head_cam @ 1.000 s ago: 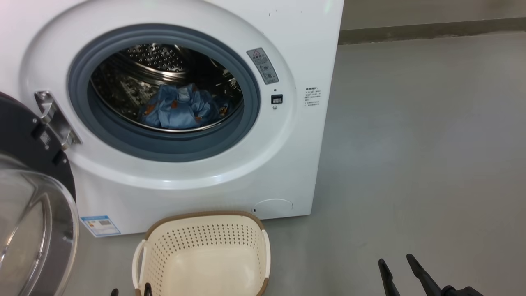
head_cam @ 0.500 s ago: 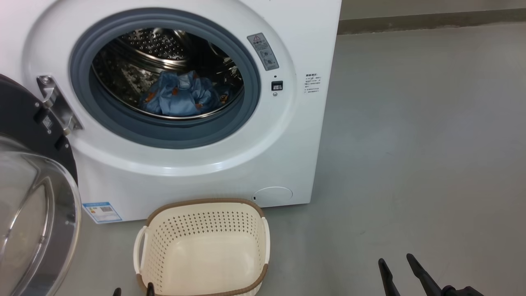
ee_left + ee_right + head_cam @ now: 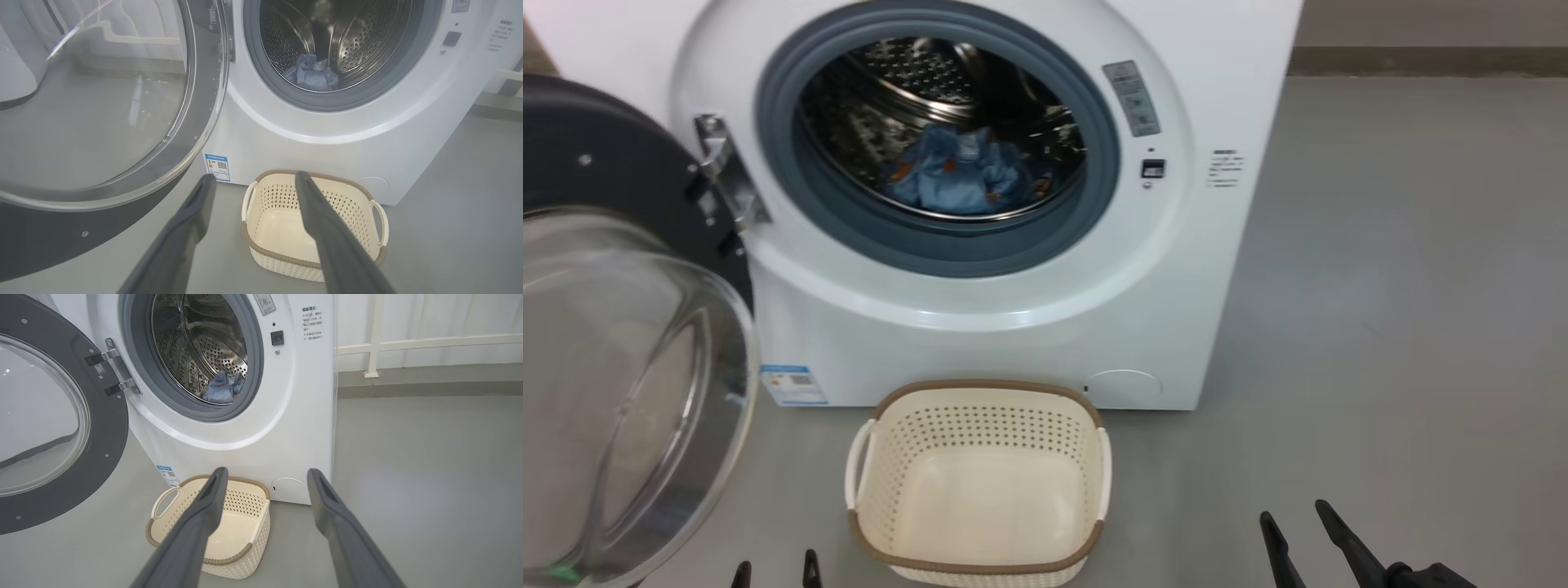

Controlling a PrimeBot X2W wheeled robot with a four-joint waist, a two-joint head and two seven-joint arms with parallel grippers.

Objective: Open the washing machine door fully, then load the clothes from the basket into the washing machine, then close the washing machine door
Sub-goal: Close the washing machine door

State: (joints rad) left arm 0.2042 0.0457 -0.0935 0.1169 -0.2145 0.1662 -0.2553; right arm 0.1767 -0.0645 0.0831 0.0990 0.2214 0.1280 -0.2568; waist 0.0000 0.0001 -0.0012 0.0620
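Observation:
The washing machine (image 3: 1013, 343) stands with its round opening uncovered. The washing machine door (image 3: 613, 155) hangs swung out to the left on its hinge, its glass bowl facing me, also seen as the door (image 3: 41, 241) and the door (image 3: 108, 437). The light-blue clothes (image 3: 964, 175) lie inside the steel drum, seen too as the clothes (image 3: 312, 75) and the clothes (image 3: 222, 390). The basket (image 3: 980, 400) sits empty on the floor before the machine. My left gripper (image 3: 774, 573) is open just left of it, my right gripper (image 3: 1294, 518) open well to its right.
Bare grey floor (image 3: 1405, 310) stretches to the right of the machine. A low wall base (image 3: 1421, 59) runs behind it. A white railing (image 3: 408, 345) stands at the back in the right wrist view. The open door takes up the room left of the basket (image 3: 278, 261).
The whole head view has shifted, so the machine, door and basket now sit further right in it. Both grippers stay open. The clothes and basket have not moved.

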